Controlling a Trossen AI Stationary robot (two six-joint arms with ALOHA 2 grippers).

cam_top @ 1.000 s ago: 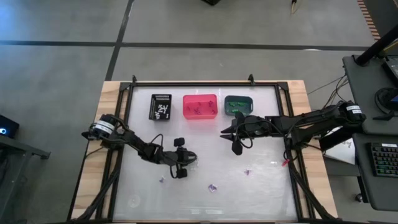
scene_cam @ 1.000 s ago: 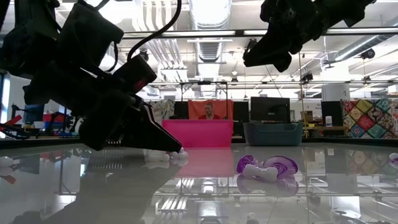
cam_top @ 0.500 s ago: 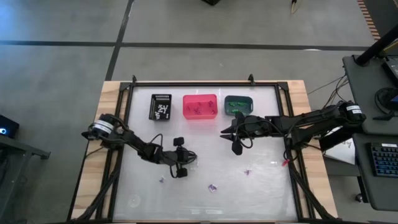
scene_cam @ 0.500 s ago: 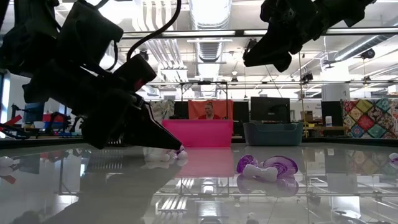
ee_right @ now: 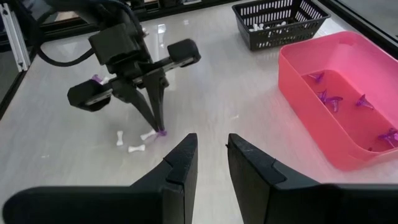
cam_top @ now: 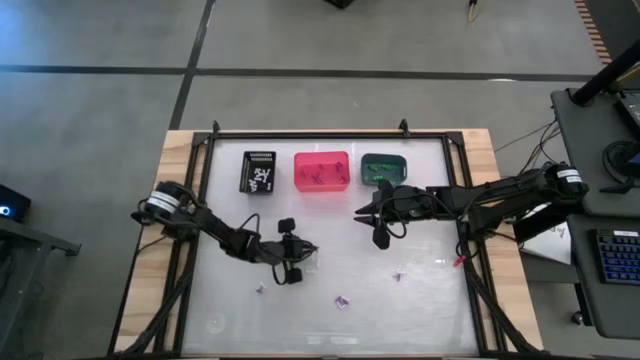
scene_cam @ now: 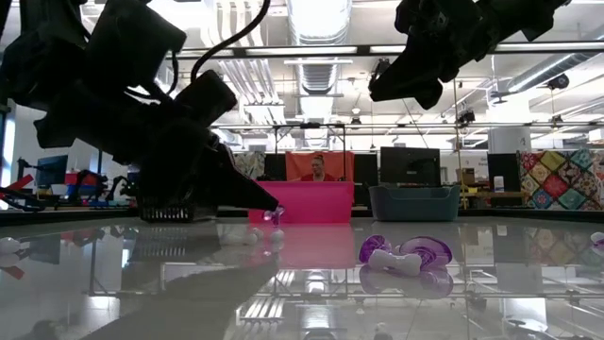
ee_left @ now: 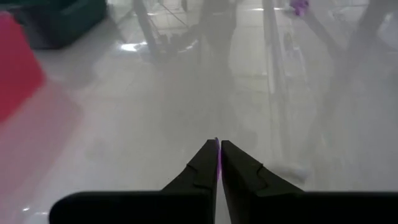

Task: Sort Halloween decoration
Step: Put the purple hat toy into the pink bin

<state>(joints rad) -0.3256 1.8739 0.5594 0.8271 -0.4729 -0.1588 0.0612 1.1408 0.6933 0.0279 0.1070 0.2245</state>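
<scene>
My left gripper (cam_top: 303, 262) is low over the middle of the table, shut on a tiny purple trinket (ee_right: 161, 132). Beside its tips, small white bone-shaped trinkets (ee_right: 137, 148) lie flat on the glass. More purple trinkets (cam_top: 341, 301) (cam_top: 398, 275) lie toward the near edge, and one shows large in the low view (scene_cam: 401, 253). My right gripper (ee_right: 211, 152) hangs open well above the table right of centre (cam_top: 376, 222), with nothing between its fingers. My left gripper pinches the purple trinket (ee_left: 219, 160) between the free ends of its two fingers; only a sliver shows between them. The fingers slant down from the table's left side. The trinket is just clear of the glass (scene_cam: 275, 214).
Three bins stand in a row at the far edge: a black basket (cam_top: 258, 171) with white pieces, a pink bin (cam_top: 322, 171) with purple pieces, and a teal bin (cam_top: 383, 168) with green ones. A small trinket (cam_top: 261, 289) lies near the left arm.
My left gripper's fingertips have come up a little off the glass with the purple trinket between them. The white pieces have stayed where they lay.
</scene>
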